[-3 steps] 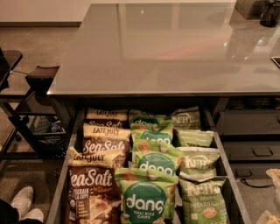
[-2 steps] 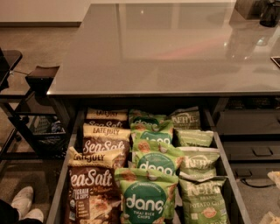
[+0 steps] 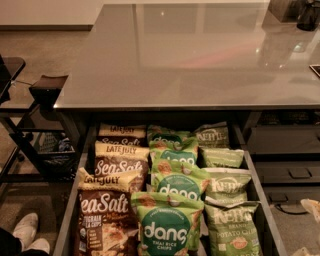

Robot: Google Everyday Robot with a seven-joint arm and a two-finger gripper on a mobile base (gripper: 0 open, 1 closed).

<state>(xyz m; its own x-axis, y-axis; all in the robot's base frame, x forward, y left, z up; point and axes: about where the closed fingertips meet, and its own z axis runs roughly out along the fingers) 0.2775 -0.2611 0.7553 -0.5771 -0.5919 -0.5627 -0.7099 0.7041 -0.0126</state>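
An open drawer [image 3: 262, 200] under a grey counter [image 3: 190, 55] holds three rows of snack bags. On the left are brown Late July Sea Salt chip bags [image 3: 105, 220]. Green Dang Thai rice chips bags [image 3: 167, 227] fill the middle, and green Kettle potato chips bags [image 3: 231, 230] fill the right. My gripper [image 3: 310, 209] shows only as a pale piece at the lower right edge, right of the drawer and beside the Kettle bags. It holds and touches nothing that I can see.
A dark chair [image 3: 30, 95] with an armrest stands left of the counter. A person's white shoes [image 3: 27, 232] are at the bottom left. Dark objects [image 3: 297, 12] sit on the counter's far right corner. Closed drawers [image 3: 287, 170] lie to the right.
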